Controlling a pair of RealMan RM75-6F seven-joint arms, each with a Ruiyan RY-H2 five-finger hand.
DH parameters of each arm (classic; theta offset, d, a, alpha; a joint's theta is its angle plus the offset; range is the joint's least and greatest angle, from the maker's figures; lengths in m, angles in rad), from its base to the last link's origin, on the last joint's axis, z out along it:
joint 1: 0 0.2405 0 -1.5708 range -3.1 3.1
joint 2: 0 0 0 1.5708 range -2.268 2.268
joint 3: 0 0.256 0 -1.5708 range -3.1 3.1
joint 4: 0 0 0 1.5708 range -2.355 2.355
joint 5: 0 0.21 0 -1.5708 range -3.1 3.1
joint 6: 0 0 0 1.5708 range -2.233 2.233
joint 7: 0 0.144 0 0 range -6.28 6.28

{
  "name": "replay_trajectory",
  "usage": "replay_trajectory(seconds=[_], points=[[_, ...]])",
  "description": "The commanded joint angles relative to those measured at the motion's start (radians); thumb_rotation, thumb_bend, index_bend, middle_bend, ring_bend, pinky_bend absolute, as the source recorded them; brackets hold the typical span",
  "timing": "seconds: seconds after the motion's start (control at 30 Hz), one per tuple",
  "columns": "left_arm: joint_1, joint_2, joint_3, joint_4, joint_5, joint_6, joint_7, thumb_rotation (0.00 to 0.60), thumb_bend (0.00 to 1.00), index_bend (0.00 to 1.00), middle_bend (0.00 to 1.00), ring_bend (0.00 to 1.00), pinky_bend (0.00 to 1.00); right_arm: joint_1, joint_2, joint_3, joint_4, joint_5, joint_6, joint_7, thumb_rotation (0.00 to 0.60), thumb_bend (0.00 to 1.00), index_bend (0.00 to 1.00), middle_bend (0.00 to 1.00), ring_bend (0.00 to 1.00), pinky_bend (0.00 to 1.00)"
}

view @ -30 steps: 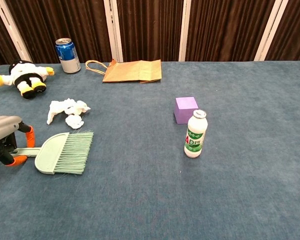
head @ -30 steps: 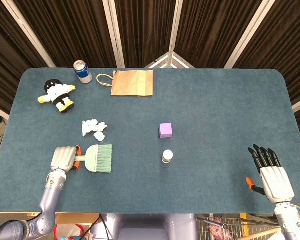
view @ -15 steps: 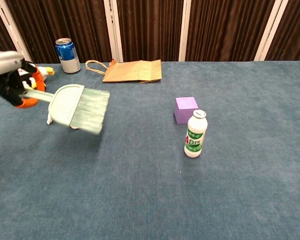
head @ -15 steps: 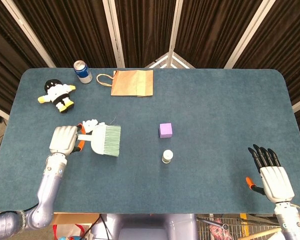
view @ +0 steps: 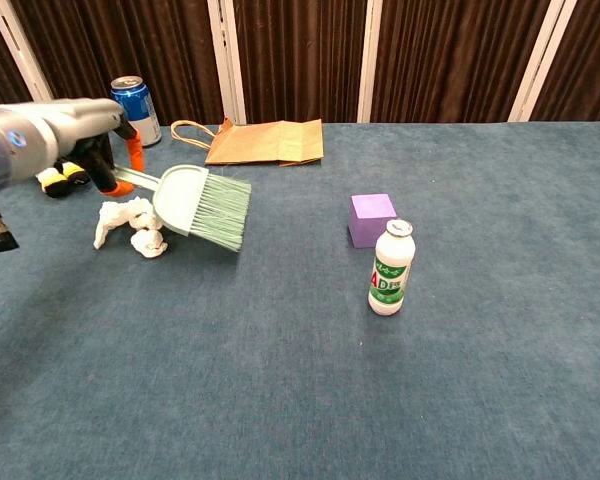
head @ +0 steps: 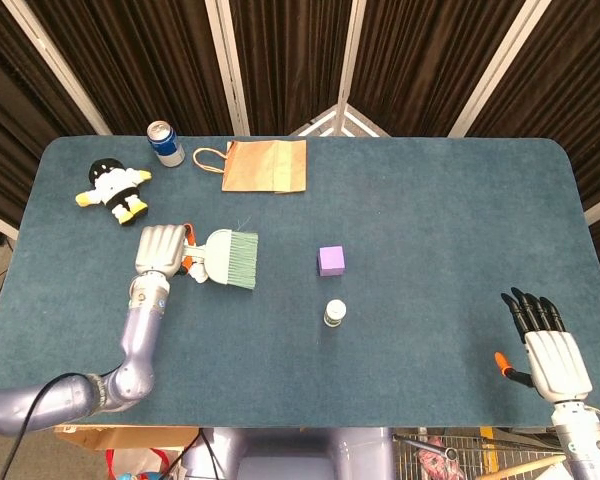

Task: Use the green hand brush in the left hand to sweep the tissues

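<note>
My left hand (head: 160,249) (view: 92,140) grips the handle of the green hand brush (head: 232,259) (view: 204,205), which hangs above the table with its bristles pointing right. The white crumpled tissues (view: 130,224) lie on the cloth just below and left of the brush head in the chest view; in the head view the hand and brush hide them. My right hand (head: 548,346) rests open at the table's near right corner, fingers spread, holding nothing.
A purple cube (head: 331,260) and a small white bottle (head: 334,313) stand mid-table. A brown paper bag (head: 265,165), a blue can (head: 164,143) and a plush toy (head: 113,190) lie along the far left. The table (head: 430,230) has a blue cloth.
My left hand lifted the brush off the table near the front edge, carried it away from me and to the right, over the tissues. The right hand stayed put.
</note>
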Motion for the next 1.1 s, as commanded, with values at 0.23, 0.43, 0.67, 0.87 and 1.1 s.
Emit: replay_trajectory(seconds=[0.23, 0.43, 0.67, 0.87, 1.1], points=[[-0.028, -0.043, 0.060, 0.162, -0.073, -0.056, 0.010, 0.600, 0.73, 0.72, 1.00, 1.00, 1.00, 0.000, 0.005, -0.005, -0.005, -0.003, -0.005, -0.002, 0.600, 0.32, 0.00, 0.00, 0.00, 0.01], [0.057, 0.103, 0.114, 0.085, -0.065, -0.011, -0.008, 0.600, 0.73, 0.72, 1.00, 1.00, 1.00, -0.006, 0.014, -0.009, -0.014, -0.014, 0.009, -0.004, 0.600, 0.32, 0.00, 0.00, 0.00, 0.01], [0.191, 0.358, 0.169, -0.032, -0.023, 0.018, -0.097, 0.600, 0.73, 0.73, 1.00, 1.00, 1.00, -0.014, 0.010, -0.015, -0.018, -0.031, 0.027, -0.031, 0.600, 0.32, 0.00, 0.00, 0.00, 0.01], [0.257, 0.492, 0.162, -0.067, 0.012, -0.006, -0.223, 0.600, 0.73, 0.73, 1.00, 1.00, 1.00, -0.014, 0.004, -0.014, -0.018, -0.031, 0.030, -0.044, 0.600, 0.32, 0.00, 0.00, 0.00, 0.01], [0.256, 0.496, 0.110, -0.154, 0.134, 0.003, -0.368, 0.600, 0.73, 0.73, 1.00, 1.00, 1.00, -0.008, -0.002, -0.010, -0.016, -0.026, 0.019, -0.048, 0.600, 0.32, 0.00, 0.00, 0.00, 0.01]])
